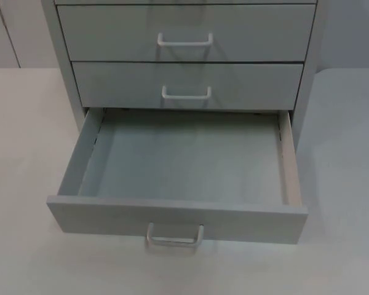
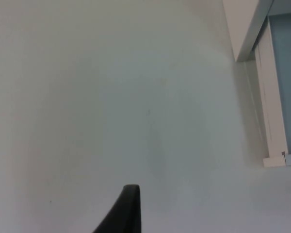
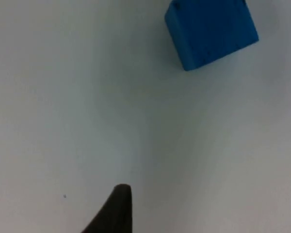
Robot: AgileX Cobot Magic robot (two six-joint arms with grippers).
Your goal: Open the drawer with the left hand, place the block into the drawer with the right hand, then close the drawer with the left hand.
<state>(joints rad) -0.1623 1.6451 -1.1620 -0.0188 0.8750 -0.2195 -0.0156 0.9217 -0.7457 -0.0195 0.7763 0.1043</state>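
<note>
The bottom drawer [image 1: 184, 172] of the grey cabinet [image 1: 187, 55] stands pulled out toward the near side, its inside bare, its white handle [image 1: 175, 236] on the near front. Two closed drawers above it carry like handles. The blue block [image 3: 211, 31] lies on the white table [image 3: 87, 97], apart from the right tool [image 3: 117, 206] hanging over the table. The left tool [image 2: 126, 208] hangs over the table beside the drawer's side. Whether either tool is open cannot be told. No writing or labels can be read.

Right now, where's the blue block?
The blue block lies on the white table in the right wrist view, ahead of the right gripper's fingertip, not in the open drawer.
</note>
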